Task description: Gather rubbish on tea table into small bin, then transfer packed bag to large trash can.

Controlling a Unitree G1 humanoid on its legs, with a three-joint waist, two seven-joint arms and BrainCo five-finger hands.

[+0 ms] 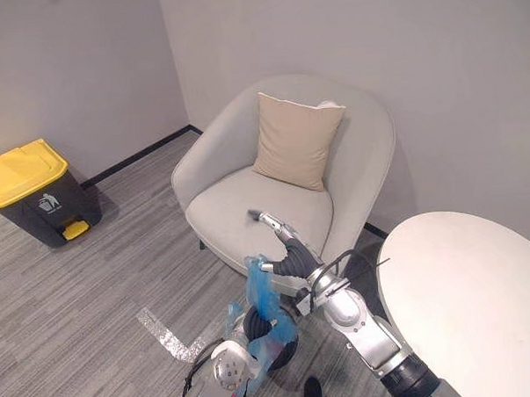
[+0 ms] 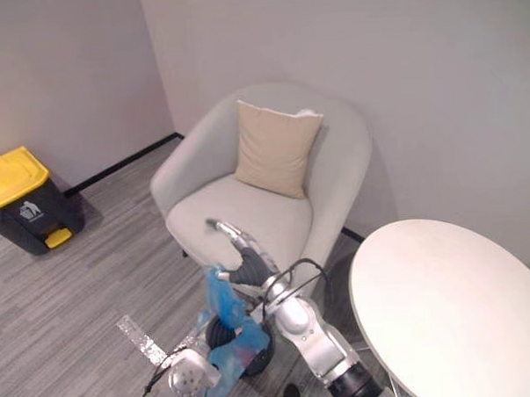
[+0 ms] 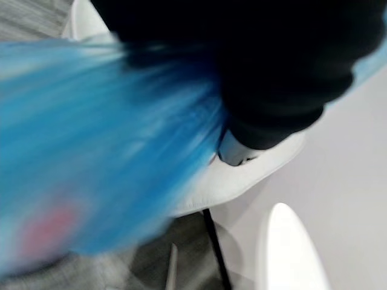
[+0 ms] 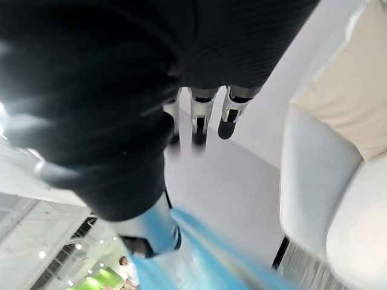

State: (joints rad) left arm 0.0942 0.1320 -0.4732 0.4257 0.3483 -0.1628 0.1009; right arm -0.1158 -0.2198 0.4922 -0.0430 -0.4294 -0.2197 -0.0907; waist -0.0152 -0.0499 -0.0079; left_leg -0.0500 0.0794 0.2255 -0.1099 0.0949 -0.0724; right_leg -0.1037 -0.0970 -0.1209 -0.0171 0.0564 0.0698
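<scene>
My right hand (image 1: 290, 257), fingers straight, hooks its thumb in the crinkly blue plastic bag (image 1: 260, 295); the yellow-lidded dark trash can (image 1: 36, 186) lies far left, nearer my left hand (image 3: 260, 72), whose grip I cannot tell.

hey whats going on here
The robot holds up a blue bag in front of the armchair. Its right robot hand is open at the bag's top, and the left robot hand is low against the bag. The yellow-lidded trash can stands shut across the floor; the round table is on the right.
</scene>
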